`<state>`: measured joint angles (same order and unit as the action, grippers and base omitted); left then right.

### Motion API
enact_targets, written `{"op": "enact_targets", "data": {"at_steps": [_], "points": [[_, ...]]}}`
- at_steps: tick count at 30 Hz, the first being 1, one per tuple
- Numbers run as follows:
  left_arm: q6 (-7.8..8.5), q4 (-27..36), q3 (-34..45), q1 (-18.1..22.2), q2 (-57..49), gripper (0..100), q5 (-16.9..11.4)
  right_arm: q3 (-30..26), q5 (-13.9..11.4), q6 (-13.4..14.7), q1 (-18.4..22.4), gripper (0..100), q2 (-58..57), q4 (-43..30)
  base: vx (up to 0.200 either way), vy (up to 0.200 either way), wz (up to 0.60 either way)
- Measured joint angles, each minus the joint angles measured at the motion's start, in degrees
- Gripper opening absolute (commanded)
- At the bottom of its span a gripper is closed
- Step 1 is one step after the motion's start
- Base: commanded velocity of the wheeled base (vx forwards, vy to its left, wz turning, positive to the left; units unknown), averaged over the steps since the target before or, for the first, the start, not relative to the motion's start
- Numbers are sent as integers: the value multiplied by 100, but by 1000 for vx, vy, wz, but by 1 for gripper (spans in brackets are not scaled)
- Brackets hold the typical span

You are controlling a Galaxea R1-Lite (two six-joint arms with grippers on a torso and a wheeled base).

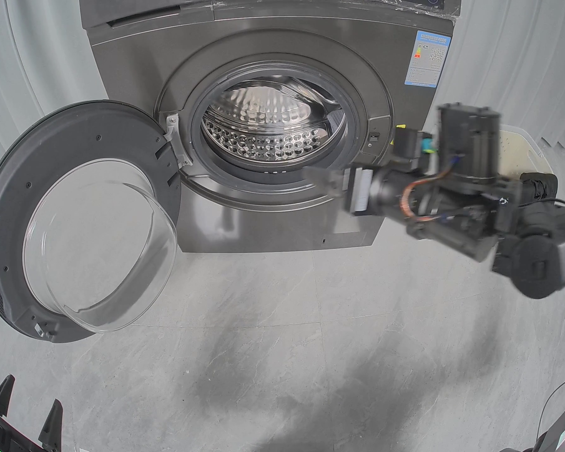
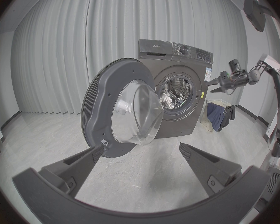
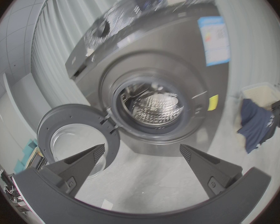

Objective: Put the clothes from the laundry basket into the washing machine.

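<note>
While its two fingers stand spread wide with nothing between them, the right gripper (image 3: 141, 148) hangs in the air facing the washing machine (image 1: 138, 51). In the head view it sits just right of the frame's centre, its tips blurred at the lower right edge of the round opening, and its arm runs off toward the right edge of the frame. The left gripper (image 2: 140, 145) is spread apart too and holds nothing. It shows low in the bottom left corner of the head view, well away from the machine.

The drum (image 1: 270, 127) lies open in the upper middle of the head view, its perforated steel wall catching the light. The door (image 1: 19, 208) is swung fully out to the left side of the frame, hinged at the opening's left rim, with its clear glass bowl bulging toward the camera.

The laundry basket (image 3: 261, 94), pale and open-topped, stands on the grey floor (image 1: 295, 346) just beside the machine; in the head view a part of its rim shows at the right of the frame, behind the right arm. A navy garment (image 3: 255, 122) drapes over its near rim and hangs down the outside, and a black garment (image 3: 278, 109) hangs over the rim beside it. A pleated grey curtain (image 1: 19, 32) runs behind the machine.
</note>
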<state>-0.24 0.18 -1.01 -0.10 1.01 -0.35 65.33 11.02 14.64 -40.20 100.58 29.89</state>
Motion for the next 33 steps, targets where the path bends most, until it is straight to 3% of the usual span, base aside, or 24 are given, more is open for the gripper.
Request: {"op": "enact_targets", "data": {"at_steps": [9, 23, 28, 33], "points": [[0, 0, 0, 0, 0, 100, 2, -1881, -126, -463, 1074, 100, -2438, 49, 0, 0, 0], [0, 0, 0, 0, 0, 100, 2, -5304, -333, -1189, 2737, 100, -6268, 130, 0, 0, 0], [6, 0, 0, 0, 0, 100, -11, -6008, -405, -1290, 3294, 100, -7184, 161, 0, 0, 0], [6, 0, 0, 0, 0, 100, -13, -6329, -418, -1287, 3473, 100, -7652, 126, 0, 0, 0]]}}
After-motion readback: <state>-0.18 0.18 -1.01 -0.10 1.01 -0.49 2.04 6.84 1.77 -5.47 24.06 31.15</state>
